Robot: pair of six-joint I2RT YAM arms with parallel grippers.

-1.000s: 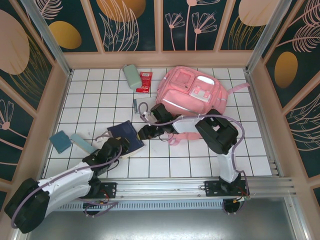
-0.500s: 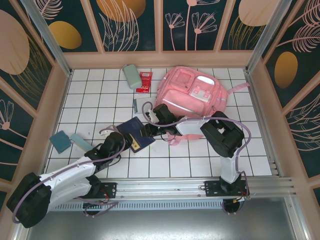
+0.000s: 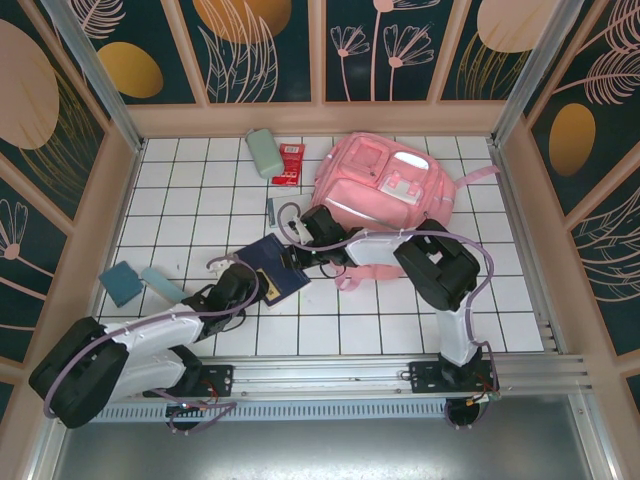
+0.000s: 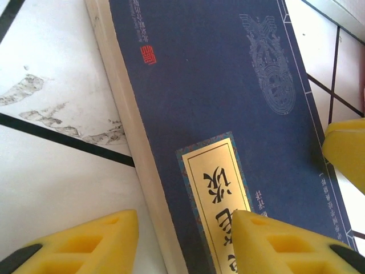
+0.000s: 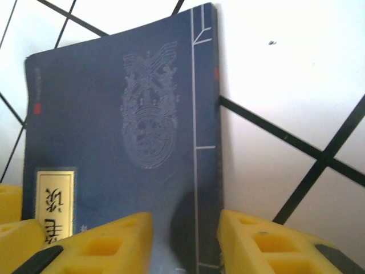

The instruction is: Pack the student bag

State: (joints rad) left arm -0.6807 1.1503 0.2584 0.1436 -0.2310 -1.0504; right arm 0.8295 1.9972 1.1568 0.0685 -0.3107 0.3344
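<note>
Overhead shows the student bag; left wrist, the book with gold label.

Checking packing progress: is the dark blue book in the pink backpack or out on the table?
Out. The blue book lies shut on the white tiled table, near the backpack, none of it inside.

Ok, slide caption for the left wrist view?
Left gripper, jaws apart, straddling the edge of a dark blue gold-labelled book on white tiled table.
</note>
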